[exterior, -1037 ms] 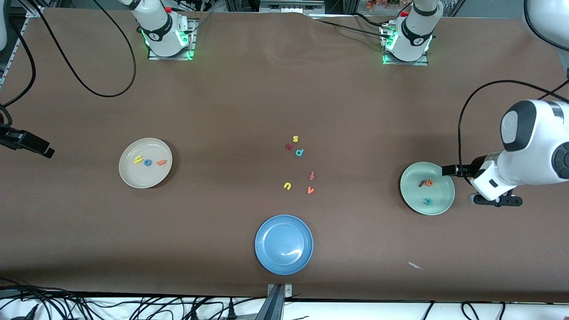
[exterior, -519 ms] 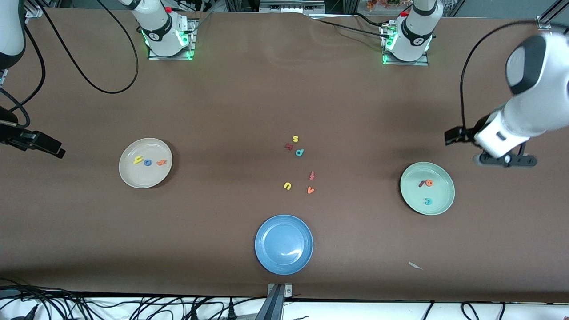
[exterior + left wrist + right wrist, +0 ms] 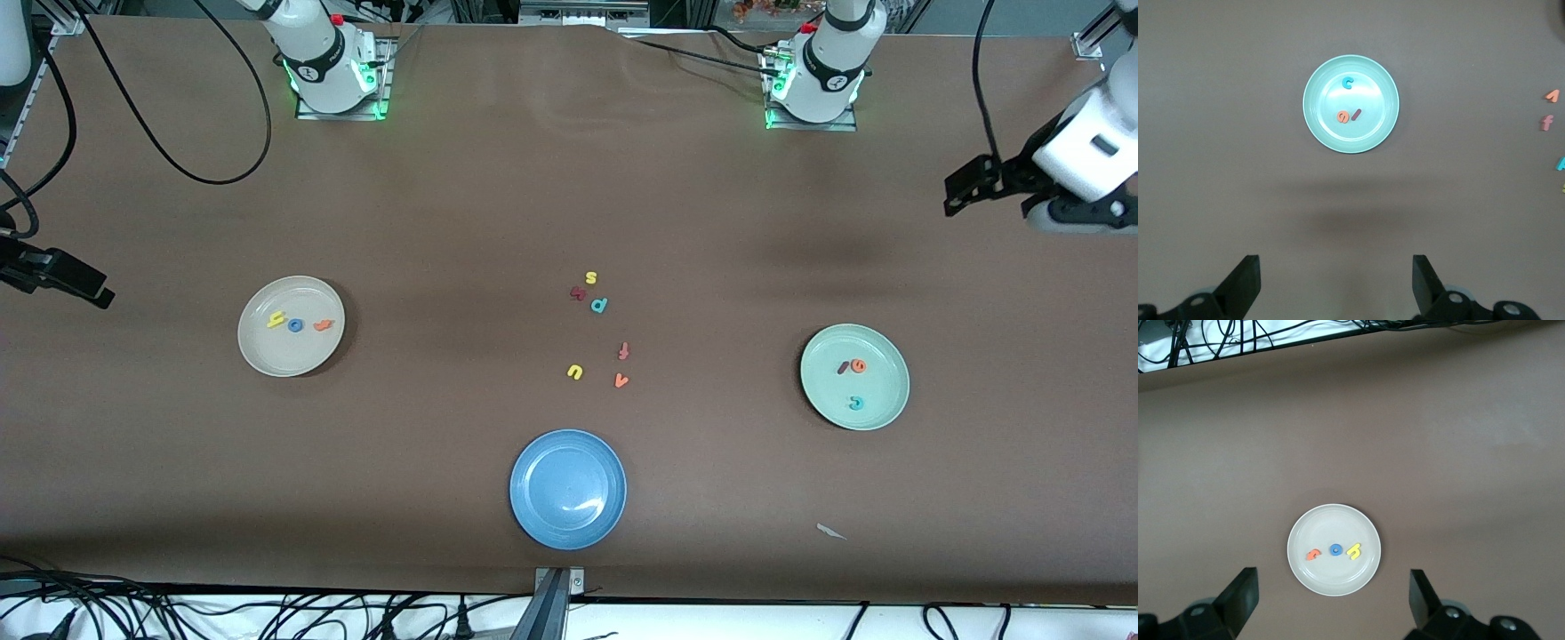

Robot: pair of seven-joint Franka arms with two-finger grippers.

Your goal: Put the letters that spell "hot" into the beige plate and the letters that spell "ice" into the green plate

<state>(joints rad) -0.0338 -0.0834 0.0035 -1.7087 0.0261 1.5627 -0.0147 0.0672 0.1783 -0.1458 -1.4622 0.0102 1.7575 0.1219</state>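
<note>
The beige plate [image 3: 267, 356] lies toward the right arm's end of the table and holds the yellow h [image 3: 276, 319], the blue o [image 3: 295, 325] and the orange t [image 3: 323, 324]. The green plate [image 3: 880, 391] lies toward the left arm's end and holds the dark red i [image 3: 841, 367], the orange e [image 3: 858, 364] and the teal c [image 3: 855, 403]. My left gripper [image 3: 1335, 270] hangs open and empty high over bare table beside the green plate [image 3: 1371, 93]. High up beside the beige plate [image 3: 1331, 577], my right gripper [image 3: 1331, 587] is open and empty.
A blue plate [image 3: 568, 489] sits near the front edge. Loose letters lie mid-table: yellow s [image 3: 591, 277], a dark red letter [image 3: 578, 292], teal p [image 3: 599, 305], reddish f [image 3: 623, 351], yellow u [image 3: 574, 372], orange v [image 3: 621, 380]. A paper scrap [image 3: 831, 532] lies near the green plate.
My left arm has risen and drawn away from the green plate toward the table's end. The right arm has barely shifted. No letter has moved.
</note>
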